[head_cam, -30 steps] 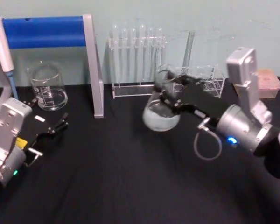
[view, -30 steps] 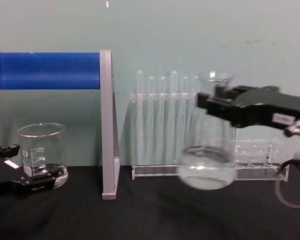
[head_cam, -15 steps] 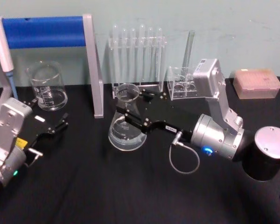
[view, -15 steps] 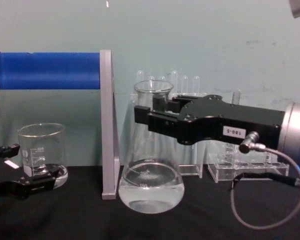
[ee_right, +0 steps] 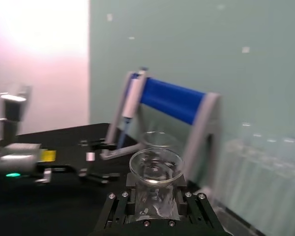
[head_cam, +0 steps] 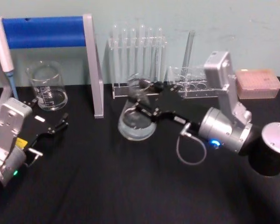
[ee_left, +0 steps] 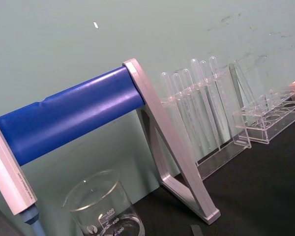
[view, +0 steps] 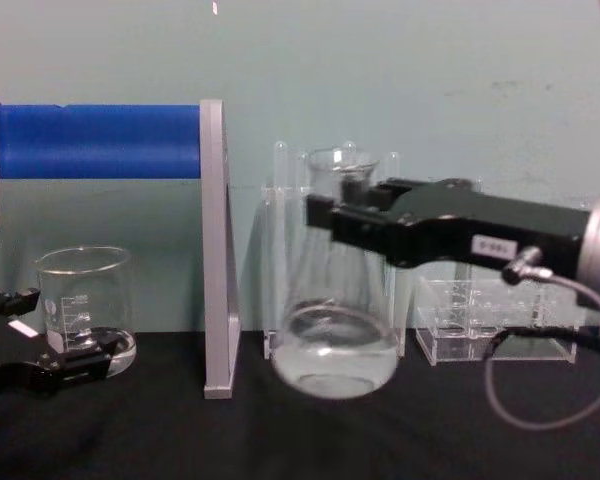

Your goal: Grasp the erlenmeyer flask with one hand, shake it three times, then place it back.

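Flask: the erlenmeyer flask sits mid-frame in the chest view, just right of the grey stand post and in front of the test tube rack.
Axis: its long axis is vertical, with the flared rim up and the wide base down. The base is clear of the black table.
Right gripper: enters from the right edge, jaws clamped on the neck below the rim.
Left gripper: lower left corner, jaws apart and empty, near the beaker.

glass beaker, test-tube rack, blue stand
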### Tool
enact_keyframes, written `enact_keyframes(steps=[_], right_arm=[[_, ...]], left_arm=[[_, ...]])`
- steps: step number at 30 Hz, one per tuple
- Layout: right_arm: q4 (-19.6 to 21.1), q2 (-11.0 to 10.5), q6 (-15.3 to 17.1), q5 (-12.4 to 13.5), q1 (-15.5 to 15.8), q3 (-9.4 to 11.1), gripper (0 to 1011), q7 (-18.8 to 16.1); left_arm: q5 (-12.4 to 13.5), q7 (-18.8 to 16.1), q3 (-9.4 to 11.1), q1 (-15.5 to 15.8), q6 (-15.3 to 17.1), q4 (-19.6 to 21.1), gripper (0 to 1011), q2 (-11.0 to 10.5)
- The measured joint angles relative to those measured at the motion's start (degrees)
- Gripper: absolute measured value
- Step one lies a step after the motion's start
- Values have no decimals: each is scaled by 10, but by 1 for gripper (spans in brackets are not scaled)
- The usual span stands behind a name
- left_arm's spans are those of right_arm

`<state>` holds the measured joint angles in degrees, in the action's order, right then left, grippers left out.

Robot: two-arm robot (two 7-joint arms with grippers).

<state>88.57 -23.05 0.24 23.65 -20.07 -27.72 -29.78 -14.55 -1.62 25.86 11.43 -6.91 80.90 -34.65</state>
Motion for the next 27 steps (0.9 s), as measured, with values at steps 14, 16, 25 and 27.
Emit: enact_keyframes(steps=[14,16,25,27], right_arm=[[12,-21,-2,-6,44,93,453,96],[16,-23,0,-8,54,109,453,109],[28,-21,6,-19,73,141,453,127],[28,-19,7,-21,73,142,453,126]], left_arm=[[0,0,0,0,0,0,1001,0],[0,0,0,0,0,0,1001,0],[0,0,0,0,0,0,1001,0],[0,0,0,0,0,0,1001,0]])
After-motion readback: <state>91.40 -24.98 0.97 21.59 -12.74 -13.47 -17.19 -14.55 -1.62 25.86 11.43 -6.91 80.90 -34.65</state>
